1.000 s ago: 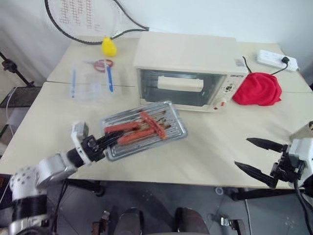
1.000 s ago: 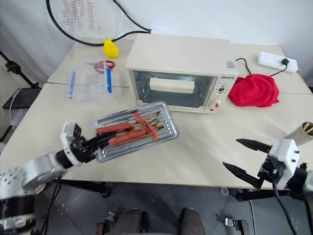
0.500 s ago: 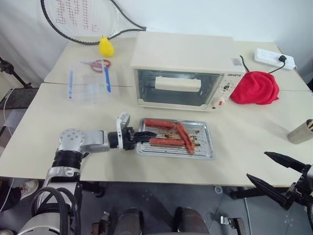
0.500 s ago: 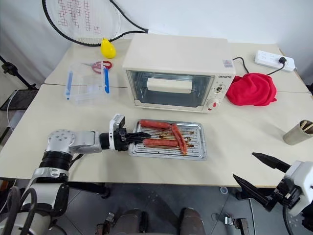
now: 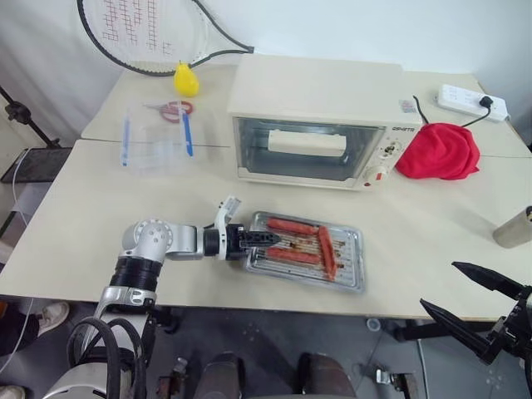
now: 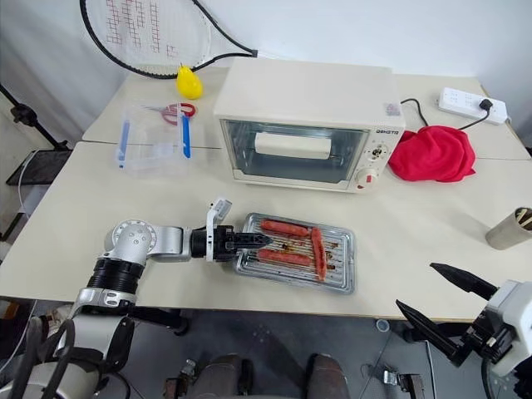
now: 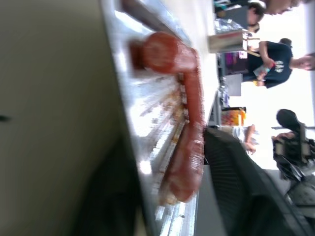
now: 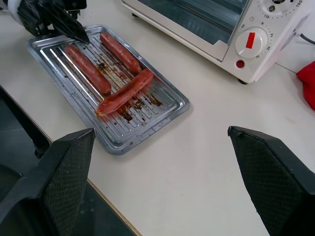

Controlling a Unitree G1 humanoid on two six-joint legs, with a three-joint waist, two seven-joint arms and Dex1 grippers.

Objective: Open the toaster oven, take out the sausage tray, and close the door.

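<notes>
Three sausages point(image 8: 101, 71): reddish-brown, lying on the ribbed metal tray; two run along the tray and one lies slanted toward its right end.
One sausage tray point(image 5: 349, 283): flat on the table point(image 5: 83, 199), out of the oven, just near of the door and a little right of centre.
One toaster oven point(image 5: 316, 87): at the far middle of the table, knob panel point(image 5: 386, 151) at its right end.
One door point(image 5: 249, 154): shut, glass facing near, its single bar handle point(image 5: 307, 143) across the upper glass.
Two grippers: one at the tray, one off the table.
Left gripper point(image 5: 268, 238): reaches in from the left at the tray's left rim; in the left wrist view the fingers point(image 7: 246, 187) stand parted, with the rim and a sausage end between them.
Right gripper point(image 5: 440, 284): beyond the near right table edge, fingers spread wide, holding nothing.
Other single things: racket point(image 5: 141, 33), yellow fruit-shaped object point(image 5: 184, 79), red-handled scissors point(image 5: 174, 108) and clear plastic box point(image 5: 156, 137) at far left; red cloth point(image 5: 440, 151) touching the oven's right side; power strip point(image 5: 470, 100) at far right; metal cup point(image 5: 515, 229) at the right edge.
Edges: the tray's near side sits close to the table's near edge.
Open room: a bare strip between door and tray; bare table between tray and cup; wide bare table left of the left arm.
</notes>
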